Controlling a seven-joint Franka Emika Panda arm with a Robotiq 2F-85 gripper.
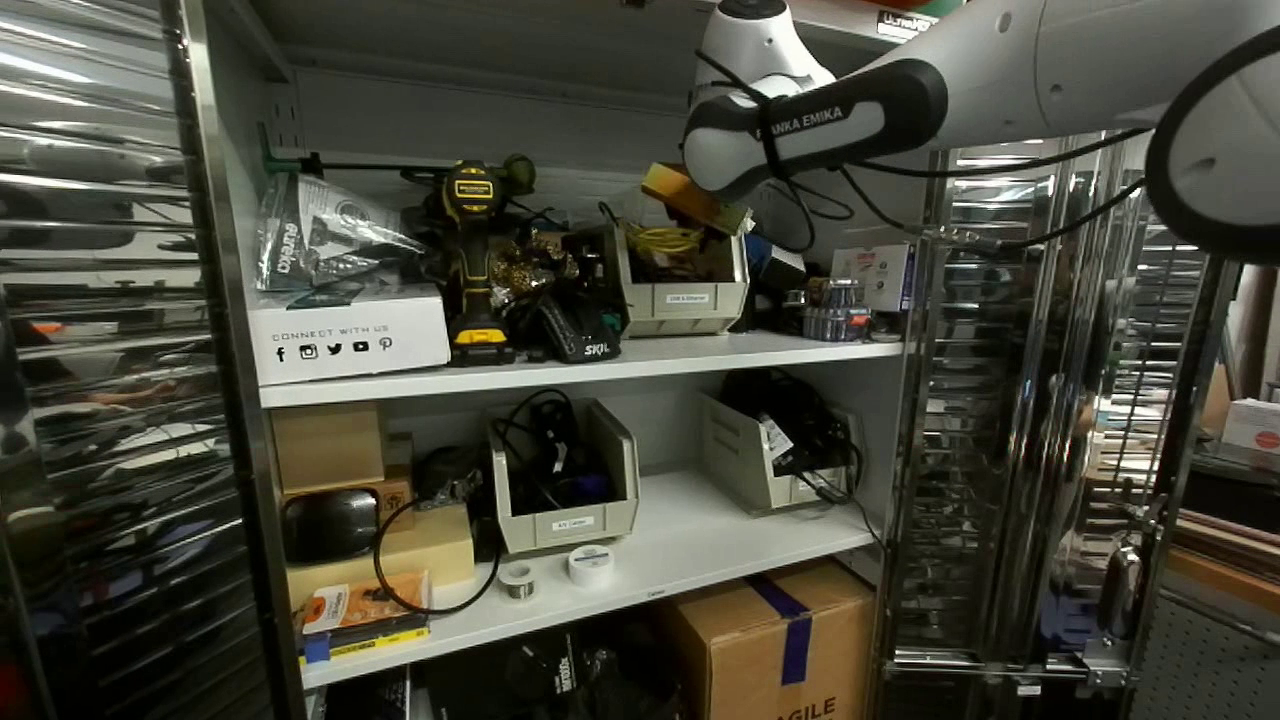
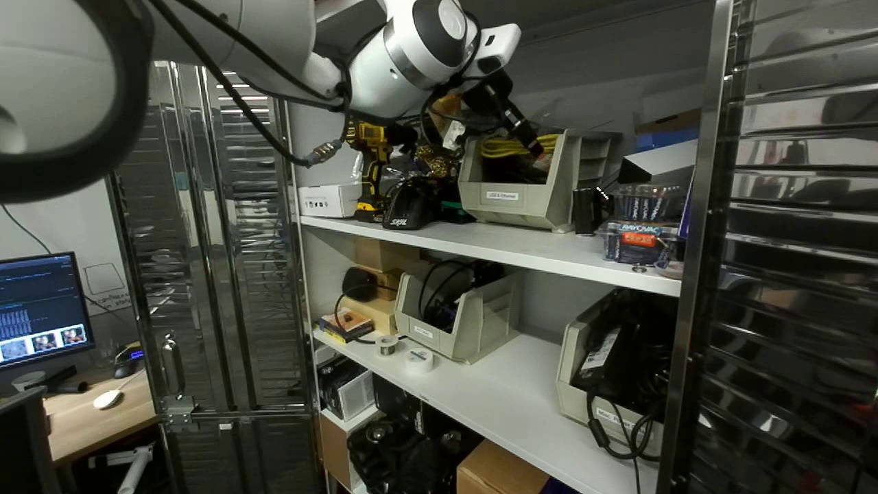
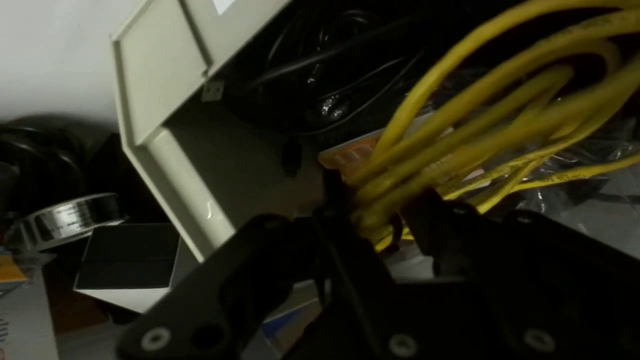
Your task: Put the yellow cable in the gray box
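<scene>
Apparently the job is nearly done: the yellow cable [image 3: 400,187] is picked up and caught in the claw [image 3: 380,195] at the mouth of the gray box [image 2: 531,204], which stands on the upper shelf [image 2: 542,248], in the upper middle of the frame in both exterior views. Whether the cable rests on what lies inside or hangs just above, I cannot tell. What seems left is to let go, then lift away without dragging a loop back out.

In the wrist view the claw fills the bottom of the frame, its fingers [image 3: 425,220] drawn in toward each other but not meeting. The cable fills the gap just right of center, so I take it as a proper pinch. Its loops fan toward the upper right, somewhat blurred. Other yellow strands [image 3: 560,178] run beneath them at the right; whether these belong to the same bundle is unclear. An orange packet [image 3: 350,152] shows just past the fingertips, touching or not I cannot say. In an exterior view the arm [image 1: 1090,70] hides the claw.
</scene>
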